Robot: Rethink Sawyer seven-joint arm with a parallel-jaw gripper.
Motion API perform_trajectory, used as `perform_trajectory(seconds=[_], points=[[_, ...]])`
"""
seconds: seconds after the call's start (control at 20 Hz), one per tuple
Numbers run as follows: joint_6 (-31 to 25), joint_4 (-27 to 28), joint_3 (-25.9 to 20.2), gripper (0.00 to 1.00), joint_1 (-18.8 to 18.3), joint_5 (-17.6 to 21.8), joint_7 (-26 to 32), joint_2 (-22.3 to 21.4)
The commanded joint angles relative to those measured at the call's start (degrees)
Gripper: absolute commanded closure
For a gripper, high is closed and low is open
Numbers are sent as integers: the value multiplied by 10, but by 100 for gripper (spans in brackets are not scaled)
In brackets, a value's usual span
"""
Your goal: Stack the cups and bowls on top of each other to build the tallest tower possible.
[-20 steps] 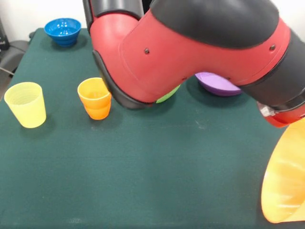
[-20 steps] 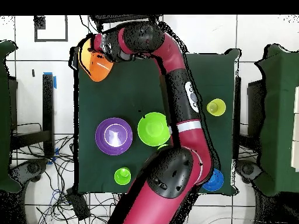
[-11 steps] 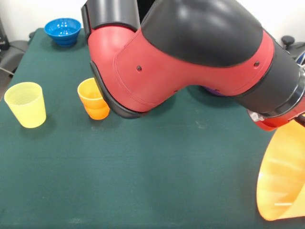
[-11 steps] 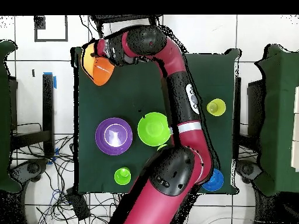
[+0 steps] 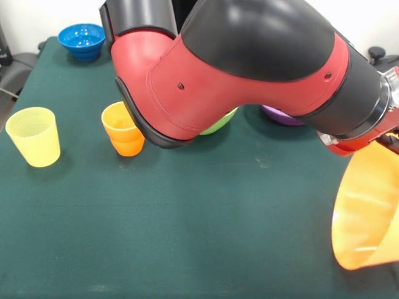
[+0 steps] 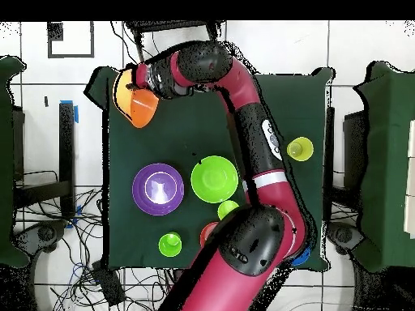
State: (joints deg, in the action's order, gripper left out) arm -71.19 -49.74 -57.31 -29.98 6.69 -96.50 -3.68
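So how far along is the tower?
Nothing is stacked yet. The arm carries the big orange bowl, tilted, near a table corner. The purple bowl, green bowl, yellow cup and orange cup stand apart on the table. All the stacking is left.

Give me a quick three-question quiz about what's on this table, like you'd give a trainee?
1. True or false: the yellow-orange bowl lies flat on the table.
2. Which bowl sits nearest the lime green bowl: A) blue, B) purple, C) yellow-orange?
3. Fill in: the cup beside the pale yellow cup in the front view is ____.

Key: 1. False, it is tilted and carried at the arm's end. 2. B, the purple bowl. 3. The orange cup.
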Motion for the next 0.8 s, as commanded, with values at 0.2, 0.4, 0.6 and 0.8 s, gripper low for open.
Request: perform_trajectory(seconds=[0.2,0.4,0.6,0.8], points=[[-25,-4,-4,100,-2,14,194,20],[-26,11,-3,100,1,16,208,38],[-34,38,-2,100,7,19,229,59],[-43,64,-5,100,12,20,253,85]])
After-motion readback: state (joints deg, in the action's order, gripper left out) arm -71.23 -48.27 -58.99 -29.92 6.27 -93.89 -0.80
